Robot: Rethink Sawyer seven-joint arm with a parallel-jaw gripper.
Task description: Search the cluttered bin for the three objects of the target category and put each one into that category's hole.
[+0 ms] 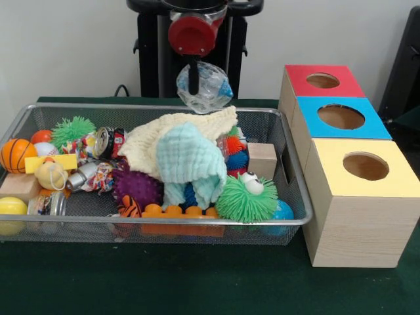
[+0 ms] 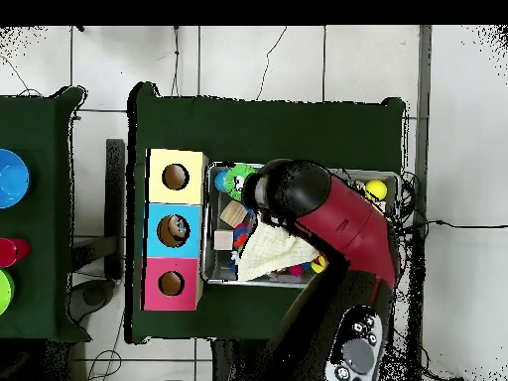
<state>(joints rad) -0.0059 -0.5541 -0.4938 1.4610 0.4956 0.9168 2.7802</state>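
Observation:
The wire mesh bin (image 1: 197,222) lies on the green table, full of clutter, and shows partly under the arm in the overhead view (image 2: 210,226). My gripper (image 1: 195,82) hangs above the bin, shut on a crumpled clear plastic item with a blue patch (image 1: 207,88), held clear of the bin's contents. The blue-topped wooden box with its round hole (image 1: 340,117) stands right of the bin, between the red-topped and yellow-topped boxes. The hole also shows in the overhead view (image 2: 172,230). There the arm hides the gripper.
The bin holds a cream cloth (image 1: 177,134), a mint cloth (image 1: 190,161), a green spiky ball with an eye (image 1: 246,197), a purple spiky ball (image 1: 136,187), crushed cans (image 1: 108,141), a basketball (image 1: 16,154) and a wooden block (image 1: 262,159). The red box (image 1: 321,80) and yellow box (image 1: 366,167) flank the blue one.

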